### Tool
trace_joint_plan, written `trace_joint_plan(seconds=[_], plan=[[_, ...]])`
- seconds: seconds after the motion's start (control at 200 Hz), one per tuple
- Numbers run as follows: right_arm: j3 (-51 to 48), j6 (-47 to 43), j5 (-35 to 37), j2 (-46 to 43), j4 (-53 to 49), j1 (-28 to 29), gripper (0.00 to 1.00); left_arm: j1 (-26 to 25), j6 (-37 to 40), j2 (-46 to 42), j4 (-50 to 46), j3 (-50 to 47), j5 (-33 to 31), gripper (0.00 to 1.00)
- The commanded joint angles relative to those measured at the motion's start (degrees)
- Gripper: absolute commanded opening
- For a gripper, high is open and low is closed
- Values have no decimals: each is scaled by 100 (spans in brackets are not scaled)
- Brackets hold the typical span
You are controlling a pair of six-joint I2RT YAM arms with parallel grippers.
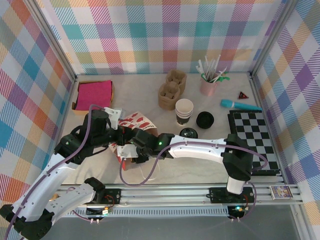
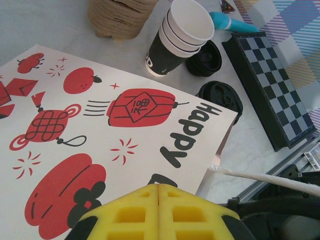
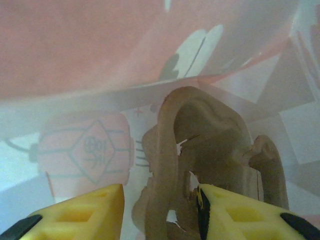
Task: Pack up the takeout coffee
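Right gripper (image 3: 160, 191) is inside the paper bag (image 1: 139, 121), fingers apart astride a brown pulp tray (image 3: 210, 135). A sliver of gap shows at one finger, so it is judged not clamped. Left gripper (image 2: 158, 195) is pressed together at the bag's near edge; whether it nips paper cannot be told. The cup (image 1: 184, 111), topping a nested stack, stands just off the bag's far right corner, upright, long axis vertical, mouth up, unlidded. It lies beyond and right of both grippers; the right arm is judged nearer. A black lid (image 1: 189, 133) sits at the bag's right edge.
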Motion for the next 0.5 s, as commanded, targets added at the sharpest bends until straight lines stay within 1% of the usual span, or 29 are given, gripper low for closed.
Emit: trace_joint_plan(seconds=[0.0,0.07,0.17,0.375,0.495], plan=[[262,-68,38,141,18,23,43,-3,-85,-74,42,84,80,0],[307,-72,76,177,-15,35,40,-3,-87,-61,36,101,68,0],[287,-72,80,141,-1,33,28,3,-92,-46,32,127,53,0],[245,-54,155,18,-7,82,13,-3,-113,2,5,86,-36,0],[233,-45,243,-99,-22,182,11,0,-133,115,-150,152,-290,0]])
